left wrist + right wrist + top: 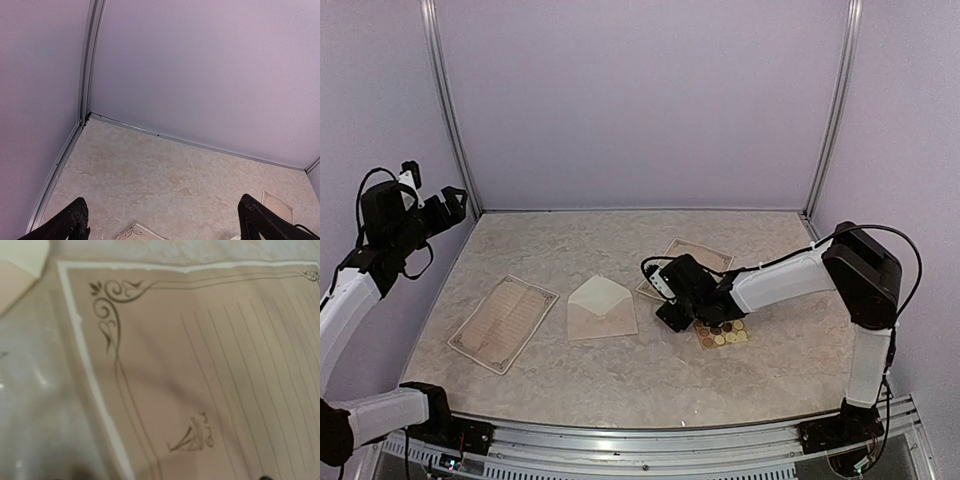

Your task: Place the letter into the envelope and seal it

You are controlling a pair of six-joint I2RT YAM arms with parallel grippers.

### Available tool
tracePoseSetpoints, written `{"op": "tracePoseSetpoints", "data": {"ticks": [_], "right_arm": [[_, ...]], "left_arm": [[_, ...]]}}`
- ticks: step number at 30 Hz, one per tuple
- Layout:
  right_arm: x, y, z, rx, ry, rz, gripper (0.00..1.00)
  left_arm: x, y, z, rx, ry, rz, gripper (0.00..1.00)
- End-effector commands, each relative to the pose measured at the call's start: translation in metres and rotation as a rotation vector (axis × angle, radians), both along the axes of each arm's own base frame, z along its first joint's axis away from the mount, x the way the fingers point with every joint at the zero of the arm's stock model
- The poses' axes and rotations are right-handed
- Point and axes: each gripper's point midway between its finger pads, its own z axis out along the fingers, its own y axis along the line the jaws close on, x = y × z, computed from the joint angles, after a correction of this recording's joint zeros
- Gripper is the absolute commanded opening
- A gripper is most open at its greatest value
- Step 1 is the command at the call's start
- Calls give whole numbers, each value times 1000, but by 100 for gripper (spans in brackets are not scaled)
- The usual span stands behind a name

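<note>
left tool (164,202): released, fingers (70,225) spread wide, nothing between them; held high over the table's (620,240) left edge, well apart from all the paper
right tool (672,315): low over the table's middle, at the near-left corner of the right tan sheet (695,255); it was mostly open and closing, though it showed as a dark blob from above and its fingers barely entered the wrist view
envelope (602,310): lay flat on the table near the centre, flap open and pointing to the far side
envelope vs right tool: just beside it, on the tool's left, with a thin strip of table between; not touching in the top view
envelope in right wrist view: only a cream corner (20,255) at top left, apart from the sheet's edge
right tan sheet, right wrist view: filled the frame (210,365), lying flat, with ruled lines, a scroll ornament in the corner and a small sailboat mark
left tan sheet (503,322): flat on the table left of the envelope, close but apart from it, far from either tool
sticker card (725,333): just right of the right tool, partly under the arm
envelope contents: nothing seen inside; both sheets lay outside it
</note>
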Motion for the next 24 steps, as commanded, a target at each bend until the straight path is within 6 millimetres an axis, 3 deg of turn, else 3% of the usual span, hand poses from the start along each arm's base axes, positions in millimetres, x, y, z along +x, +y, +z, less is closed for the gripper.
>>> {"op": "tracePoseSetpoints", "data": {"ticks": [1, 8, 13, 19, 24], "right_arm": [[15, 4, -1, -55, -78, -6, 80], [26, 1, -16, -129, -126, -18, 70], [33, -2, -13, -147, -190, -37, 47], [42, -2, 20, -106, -276, -81, 0], [37, 8, 64, 47, -253, -82, 0]], "left_arm": [[2, 6, 1, -24, -18, 0, 99], [4, 7, -2, -42, -11, -4, 99], [5, 6, -3, -46, -9, -6, 99], [5, 6, -5, -48, -8, -10, 99], [4, -5, -5, -38, -13, -50, 99]]}}
